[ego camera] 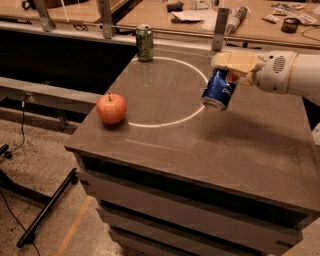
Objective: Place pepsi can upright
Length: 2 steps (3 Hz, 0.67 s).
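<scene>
Pepsi can (pixel 218 90) is seen tilted, not upright: silver lower end is turned down and to the left, upper end is taken up under the gripper. It is located over the right part of the table (pixel 250 145), at the right arc of the white circle (pixel 165 121) marked on the top. Whether the lower rim touches the surface cannot be told.

Gripper (pixel 231 71) is found at the can's upper end, beige fingers (pixel 235 61) pinched onto the can from the right. The white arm (pixel 287 72) is extended in from the right edge of the view, roughly level.

Apple (pixel 111 108) is placed near the table's left edge, just outside the circle's lower left arc, well apart from the pepsi can. Green can (pixel 144 43) is stood upright at the far left corner, touching the circle's far arc or just beside it.

A wooden bench (pixel 165 10) with scattered small items is noted behind the table. A dark stand leg (pixel 47 210) is seen on the floor at lower left.
</scene>
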Motion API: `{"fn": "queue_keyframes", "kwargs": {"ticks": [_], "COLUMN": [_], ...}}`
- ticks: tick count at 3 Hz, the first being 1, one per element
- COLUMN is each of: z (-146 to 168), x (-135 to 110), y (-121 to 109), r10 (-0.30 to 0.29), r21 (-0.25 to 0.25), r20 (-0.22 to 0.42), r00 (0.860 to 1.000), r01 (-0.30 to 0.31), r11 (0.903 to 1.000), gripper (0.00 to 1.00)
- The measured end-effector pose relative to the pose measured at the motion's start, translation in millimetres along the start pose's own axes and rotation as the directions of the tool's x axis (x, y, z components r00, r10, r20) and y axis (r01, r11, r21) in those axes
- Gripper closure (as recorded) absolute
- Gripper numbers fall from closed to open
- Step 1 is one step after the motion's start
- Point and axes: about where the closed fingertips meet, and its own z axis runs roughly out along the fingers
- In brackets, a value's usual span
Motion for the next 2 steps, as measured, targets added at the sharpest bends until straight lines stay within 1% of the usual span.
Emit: {"fn": "queue_keyframes", "kwargs": {"ticks": [1,2], "z": [1.6,-0.3], "x": [-1.0,2.4], "y": [8.1,15.2], "r10": [-0.202,-0.371], "r21": [-0.103,-0.145], "r20": [0.053,0.083], "r00": [0.978,0.925], "r01": [0.207,0.379], "r11": [0.9730,0.9138], "gripper": [1.00,1.00]}}
